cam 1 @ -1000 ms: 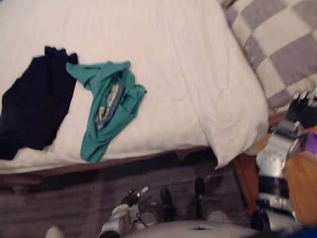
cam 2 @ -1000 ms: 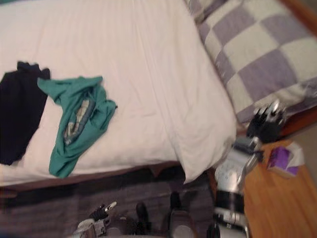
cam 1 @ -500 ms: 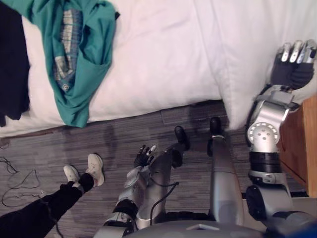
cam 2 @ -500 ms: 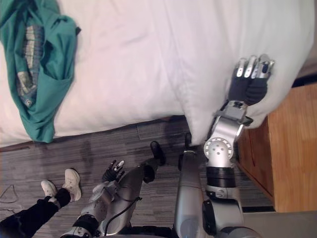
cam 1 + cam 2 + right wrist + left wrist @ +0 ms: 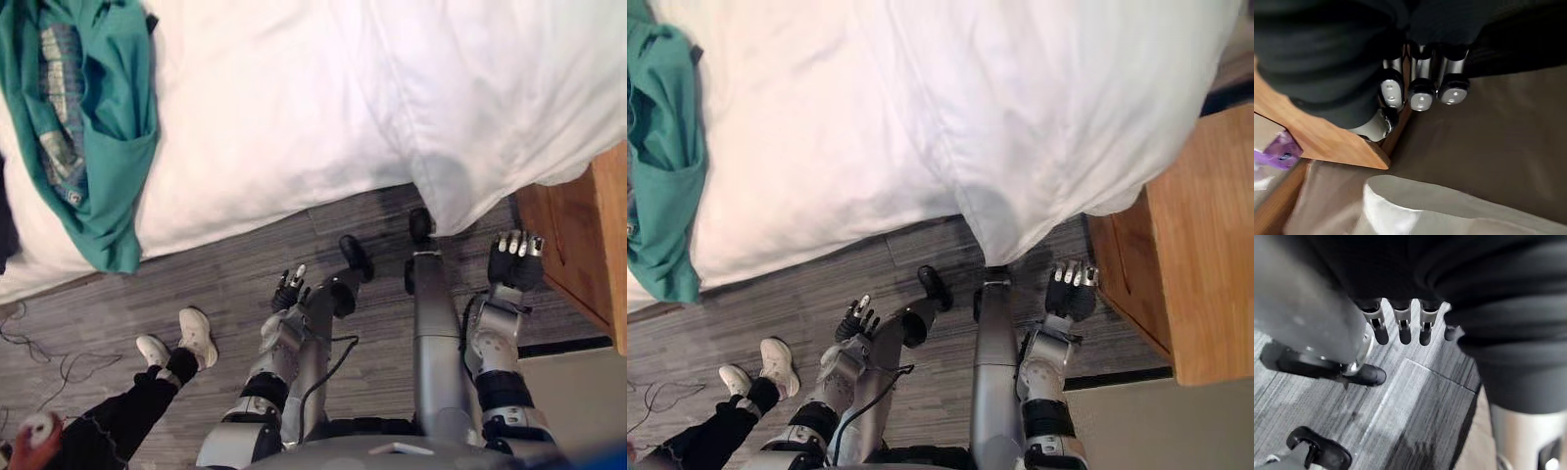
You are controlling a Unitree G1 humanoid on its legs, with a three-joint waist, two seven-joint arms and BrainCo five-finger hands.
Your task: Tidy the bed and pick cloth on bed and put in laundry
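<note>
Bed [image 5: 294, 98], white-covered, spans the upper frame; one corner of its cover hangs down over the grey floor [image 5: 225, 284]. Wooden nightstand [image 5: 588, 235] stands at the right edge. Teal cloth [image 5: 108, 147] lies crumpled on the bed at upper left, its lower end draped over the bed's edge, well apart from both hands. Person's leg with white shoes [image 5: 181, 343] is at lower left. Left hand [image 5: 287, 291], lower centre above the floor: fingers straight, slightly spread, empty. Right hand [image 5: 514, 262], lower right beside the nightstand: fingers curled closed side by side, empty. Half a second earlier the right hand was raised against the hanging corner; it now sits lower, clear of it. The camera has also shifted.
</note>
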